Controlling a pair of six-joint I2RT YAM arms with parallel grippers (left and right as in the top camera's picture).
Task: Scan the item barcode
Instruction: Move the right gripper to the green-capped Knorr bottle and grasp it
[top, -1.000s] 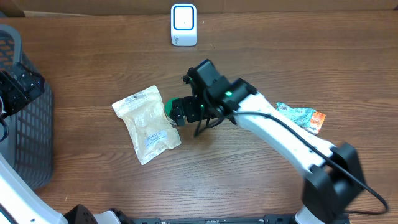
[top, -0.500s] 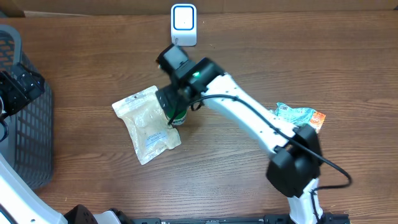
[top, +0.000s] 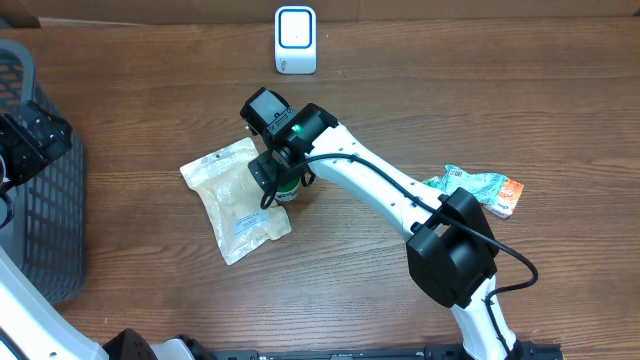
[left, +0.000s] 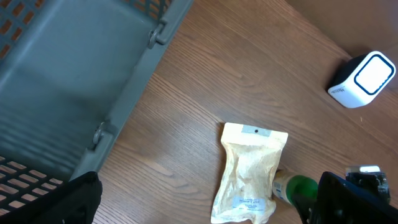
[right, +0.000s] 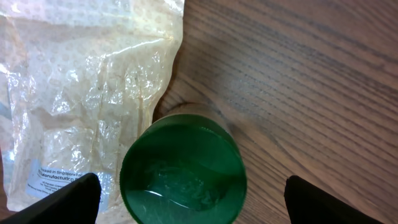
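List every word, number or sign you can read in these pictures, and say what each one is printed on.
"Manufacturing", partly cut off: label on the pouch; the line above it is too small.
Scanner: side print blurred.
Snack packet: print too small.
Green lid: no text.

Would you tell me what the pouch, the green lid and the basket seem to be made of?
Pouch: thin glossy plastic film, judging by crinkles and glints. Green lid: probably hard plastic, smooth with a soft sheen. Basket: likely matte grey moulded plastic, with lattice walls.
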